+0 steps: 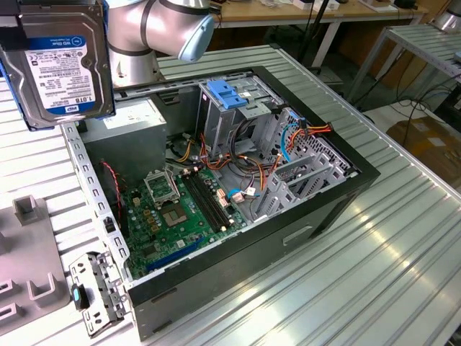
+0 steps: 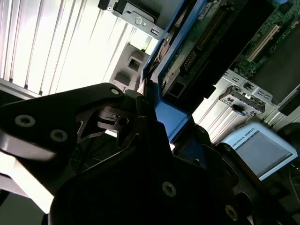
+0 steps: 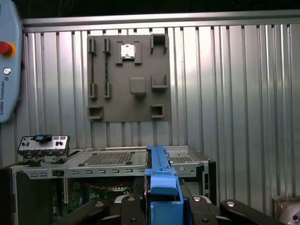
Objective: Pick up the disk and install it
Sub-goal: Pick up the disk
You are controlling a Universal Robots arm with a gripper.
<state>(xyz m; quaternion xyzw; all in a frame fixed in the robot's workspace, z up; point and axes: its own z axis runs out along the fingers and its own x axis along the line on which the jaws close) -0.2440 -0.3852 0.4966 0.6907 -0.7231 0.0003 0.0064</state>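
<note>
Landmark: the open computer case [image 1: 288, 238] lies on its side on the ribbed metal worktop [image 1: 382, 274]. Every place below is told from it.
Grey fixture plate [image 1: 29, 267]: flat on the worktop, beside the case at the exterior view's left.
Disk [image 1: 61, 61]: in the air, clear of the worktop, above the case's far corner at the exterior view's left. Its printed label faces the exterior camera and a blue bracket runs along its edges. It is outside the case.
Pincer [image 3: 162, 205]: clamped on the disk. In the first wrist view the disk's blue edge rises from between the dark fingers, with the case below it.
Port panel [image 1: 97, 288]: a loose metal piece on the worktop, just beside the case's near corner.
Power supply [image 1: 126, 122]: a grey box inside the case, at the end toward the exterior view's left.
Arm [image 1: 155, 29]: silver and pale blue, behind the case's far wall.
Motherboard [image 1: 173, 216]: green, flat on the case floor, next to the power supply.
Drive cage [image 1: 245, 122]: metal, upright inside the case along the far wall.
Blue latch [image 1: 227, 94]: sits atop the drive cage.
Cables [image 1: 306, 133]: orange, red and blue, inside the case toward the exterior view's right.
</note>
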